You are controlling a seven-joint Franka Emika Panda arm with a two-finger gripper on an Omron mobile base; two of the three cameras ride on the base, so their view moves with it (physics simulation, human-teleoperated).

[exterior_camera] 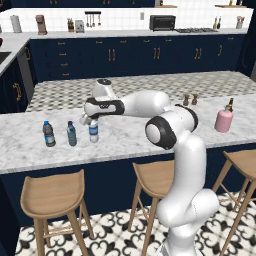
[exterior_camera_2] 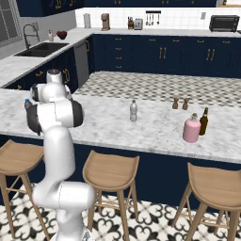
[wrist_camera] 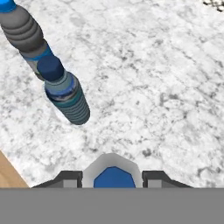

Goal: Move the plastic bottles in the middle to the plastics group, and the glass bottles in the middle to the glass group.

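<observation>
Now the labelled water bottle [exterior_camera: 93, 131] is being set down by the plastics group, near the front edge of the counter [exterior_camera: 150, 135] toward its left end. In the left base view it hangs upright just right of the teal bottle [exterior_camera: 71, 133] and the dark grey bottle [exterior_camera: 48, 134], with the claw [exterior_camera: 89, 120] directly over it. The hand view looks straight down: a blue-centred cap [wrist_camera: 113, 177] sits between the two finger tips, which stand narrowly apart and close against its sides. So the claw looks clamped on this bottle, though whether it presses or has just slackened I cannot tell.

The next move, as I judge it, is to carry the bottle further left and down, closer to the teal one, before letting go.

Work remains. The plain clear bottle [exterior_camera_2: 133, 110] stands alone mid-counter, well apart from the claw. The pink bottle [exterior_camera_2: 191, 128] already stands just beside the brown bottle [exterior_camera_2: 204, 121] toward the right end, near two small shakers [exterior_camera_2: 180, 103].
</observation>
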